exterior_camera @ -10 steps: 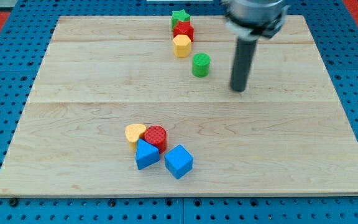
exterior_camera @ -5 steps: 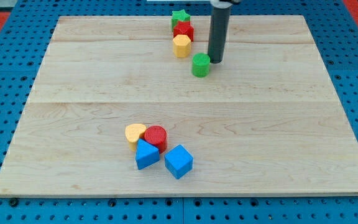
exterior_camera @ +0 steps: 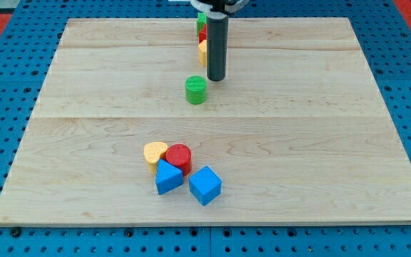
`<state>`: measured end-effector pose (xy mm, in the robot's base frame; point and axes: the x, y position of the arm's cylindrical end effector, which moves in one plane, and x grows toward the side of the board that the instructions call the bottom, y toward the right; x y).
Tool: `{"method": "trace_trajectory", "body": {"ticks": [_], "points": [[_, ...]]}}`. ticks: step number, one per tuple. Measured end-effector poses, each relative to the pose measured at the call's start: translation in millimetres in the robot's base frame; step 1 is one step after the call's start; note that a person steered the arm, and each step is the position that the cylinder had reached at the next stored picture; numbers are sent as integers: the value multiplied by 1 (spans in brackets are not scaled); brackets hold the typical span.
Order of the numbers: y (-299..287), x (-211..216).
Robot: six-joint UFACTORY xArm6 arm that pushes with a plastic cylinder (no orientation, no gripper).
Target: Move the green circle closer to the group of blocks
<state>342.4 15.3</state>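
Near the far edge of the bench (exterior_camera: pixel 84 86), a little left of its middle, my tip (exterior_camera: pixel 215 78) stood on the wood, the dark rod rising straight up out of the view's top. The arm carried no hand at all, only this rod, so nothing was held or clamped. The green circle (exterior_camera: pixel 196 91) lay just below and to the view's left of my tip, very close to it; whether the two touched could not be told.

Eight blocks were in the single camera view. Two were green: the circle, and a green block (exterior_camera: pixel 201 18) at the far edge, mostly hidden behind the rod so its shape could not be made out. Two were red: a red block (exterior_camera: pixel 203 33) directly below that green one, also largely hidden, and a red circle (exterior_camera: pixel 179 155) in the near group. Two were yellow: a yellow block (exterior_camera: pixel 203 52) peeping out at the rod's left side, and a yellow heart (exterior_camera: pixel 155 153) in the near group. Two were blue: a blue triangular block (exterior_camera: pixel 167 178) and a blue cube (exterior_camera: pixel 205 185).

The near group of four sat toward the near edge, left of centre, with the heart and red circle touching side by side and the blue pieces just below them. The green circle lay well apart from that group, between it and the far column of three.
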Motion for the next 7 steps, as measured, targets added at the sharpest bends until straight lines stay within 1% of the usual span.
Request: {"method": "trace_trajectory", "body": {"ticks": [1, 2, 3, 4, 5, 6, 7], "points": [[-16, 10], [-63, 77], [-92, 130], [-87, 111], [-95, 91], [-126, 110], [-137, 142]]}}
